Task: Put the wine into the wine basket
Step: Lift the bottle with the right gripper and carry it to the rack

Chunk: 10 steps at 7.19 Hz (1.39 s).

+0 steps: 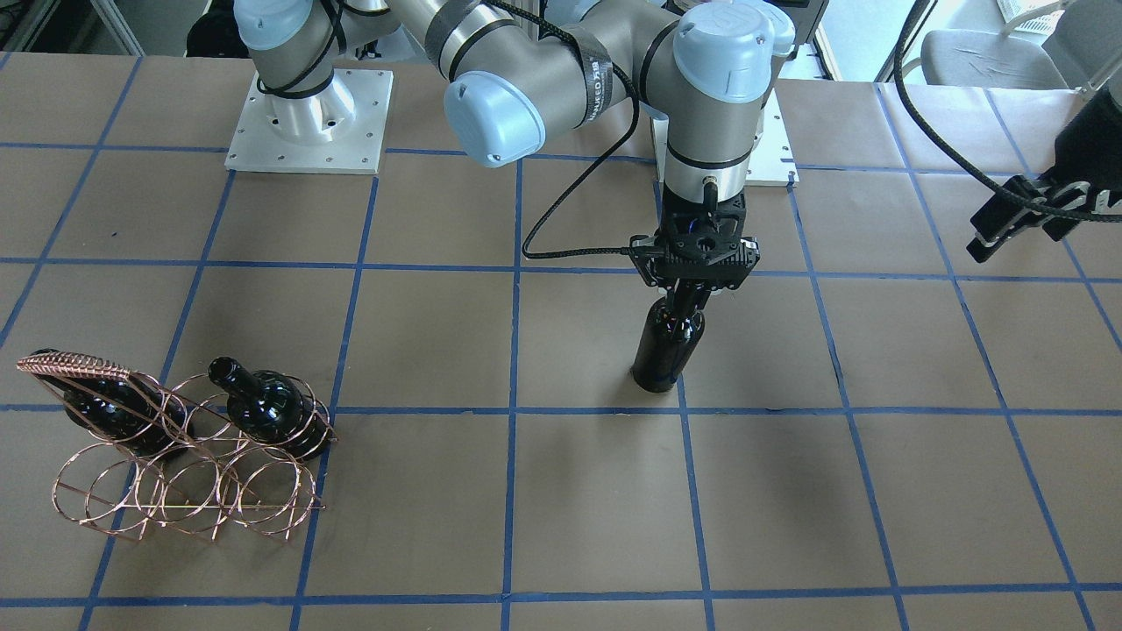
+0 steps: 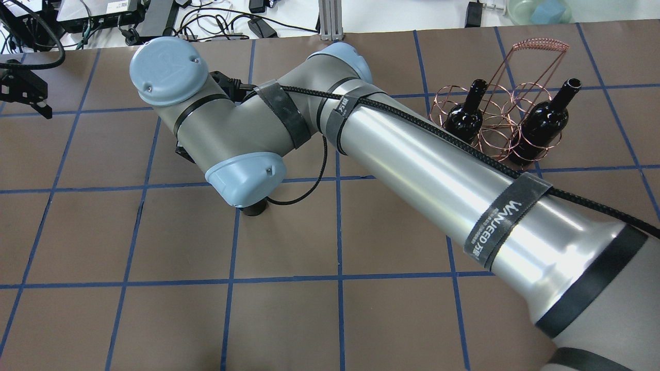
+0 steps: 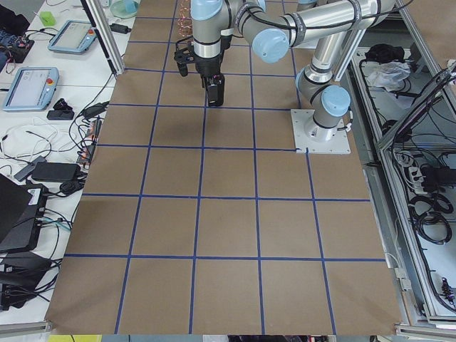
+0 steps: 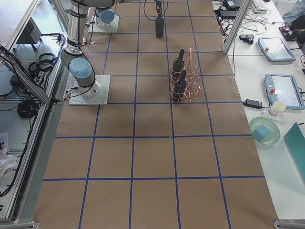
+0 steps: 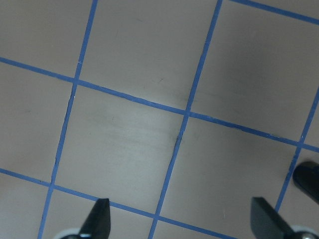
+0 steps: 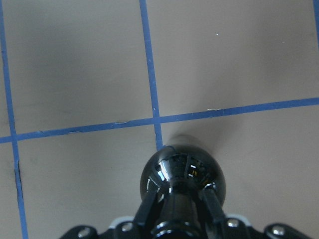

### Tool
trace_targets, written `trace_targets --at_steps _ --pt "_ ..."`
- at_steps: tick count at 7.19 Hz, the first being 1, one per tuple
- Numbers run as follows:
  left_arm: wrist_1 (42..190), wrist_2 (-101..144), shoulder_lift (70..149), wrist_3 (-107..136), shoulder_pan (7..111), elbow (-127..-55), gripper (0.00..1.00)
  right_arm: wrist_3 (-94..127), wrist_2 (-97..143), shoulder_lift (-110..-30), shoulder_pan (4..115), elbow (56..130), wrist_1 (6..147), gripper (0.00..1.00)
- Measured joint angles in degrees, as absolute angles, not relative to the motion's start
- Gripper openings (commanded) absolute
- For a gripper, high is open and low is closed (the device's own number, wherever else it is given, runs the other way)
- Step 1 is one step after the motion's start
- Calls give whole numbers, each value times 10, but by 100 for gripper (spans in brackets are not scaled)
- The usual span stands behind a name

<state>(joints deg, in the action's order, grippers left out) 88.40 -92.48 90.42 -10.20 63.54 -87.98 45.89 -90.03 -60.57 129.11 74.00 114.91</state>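
Note:
A glossy black wine bottle (image 1: 666, 346) stands upright near the table's middle, its base at the table surface. My right gripper (image 1: 685, 302) is closing on its neck from above. The right wrist view shows the fingers (image 6: 148, 204) on either side of the neck above the bottle's shoulders (image 6: 182, 172). The copper wire wine basket (image 1: 188, 491) stands far to the robot's right and holds two identical bottles (image 1: 267, 407) in its upper rings. My left gripper (image 1: 989, 241) hangs open and empty over the table's left end; its fingertips (image 5: 101, 211) show wide apart.
The right arm (image 2: 412, 165) reaches across the table into the left half. The basket (image 2: 497, 121) has a tall coiled handle (image 2: 541, 45). Blue tape lines grid the brown table top. A dark round thing (image 5: 309, 180) shows at the left wrist view's right edge.

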Motion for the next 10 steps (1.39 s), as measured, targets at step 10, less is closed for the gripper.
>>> trace_targets --at_steps 10 --pt "894 -926 890 -65 723 -880 100 348 -887 -739 1168 741 941 0"
